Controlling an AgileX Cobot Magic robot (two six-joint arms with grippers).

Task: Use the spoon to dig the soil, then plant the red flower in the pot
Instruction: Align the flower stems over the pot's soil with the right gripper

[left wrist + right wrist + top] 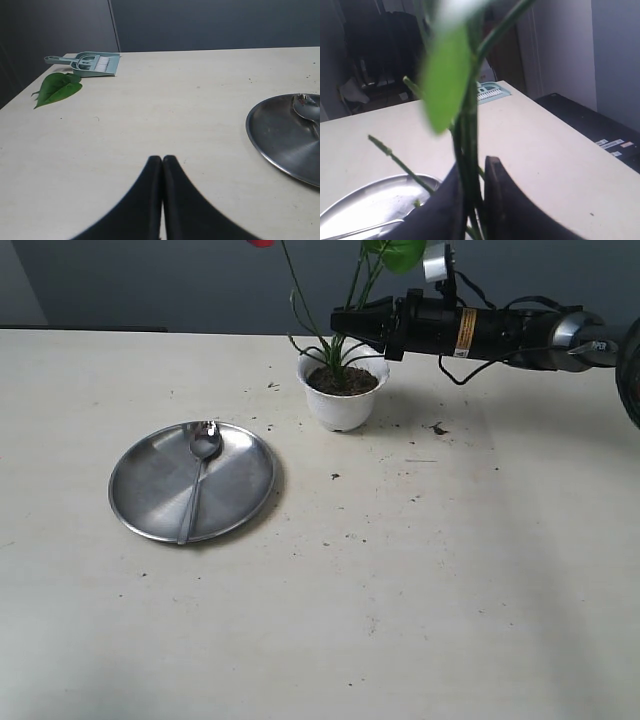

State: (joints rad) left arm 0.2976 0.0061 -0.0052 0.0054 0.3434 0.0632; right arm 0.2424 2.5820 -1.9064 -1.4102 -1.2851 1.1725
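The red flower (262, 243) stands with its green stems (345, 345) in the dark soil (342, 381) of the white pot (342, 405). My right gripper (340, 322) reaches in from the right just above the pot and is shut on the flower's stems (467, 140); a green leaf (445, 75) rises above its fingers. The spoon (200, 465) lies in the round steel plate (150, 490), left of the pot. My left gripper (162, 159) is shut and empty over bare table beside the plate (280, 135); the exterior view does not show it.
Dark soil crumbs (437, 428) are scattered on the table right of the pot. A small green dustpan with brush (92, 63) and a loose green leaf (57, 87) lie near the table's far corner in the left wrist view.
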